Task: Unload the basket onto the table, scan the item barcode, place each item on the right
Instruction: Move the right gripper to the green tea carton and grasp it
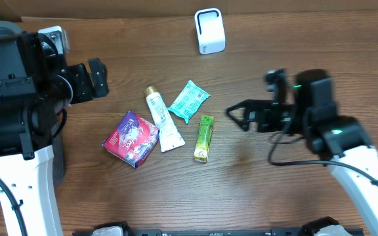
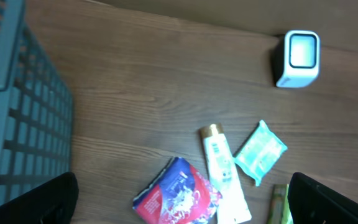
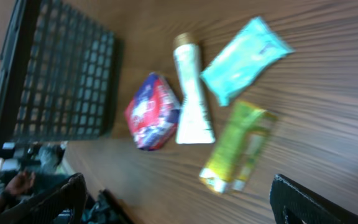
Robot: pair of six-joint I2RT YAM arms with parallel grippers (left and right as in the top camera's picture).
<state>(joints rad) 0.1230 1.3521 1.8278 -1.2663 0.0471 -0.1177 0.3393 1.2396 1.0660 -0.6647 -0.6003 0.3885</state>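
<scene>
Several items lie together mid-table: a red and blue packet (image 1: 131, 139), a white tube (image 1: 163, 121) with a gold cap, a teal packet (image 1: 189, 100) and a green box (image 1: 204, 138). No barcode can be made out. The white scanner (image 1: 209, 31) stands at the back. My left gripper (image 1: 98, 77) hangs open to the left of the items, holding nothing. From its wrist view the left gripper (image 2: 182, 200) looks down on the red packet (image 2: 178, 198) and tube (image 2: 222, 171). To the items' right, my right gripper (image 1: 236, 115) is open and empty. The right gripper (image 3: 182, 200) faces the green box (image 3: 238, 146).
A dark mesh basket (image 2: 17, 112) stands at the table's left edge, also visible as the basket (image 3: 61, 74) in the right wrist view. A brown board runs along the table's back edge behind the scanner (image 2: 298, 57).
</scene>
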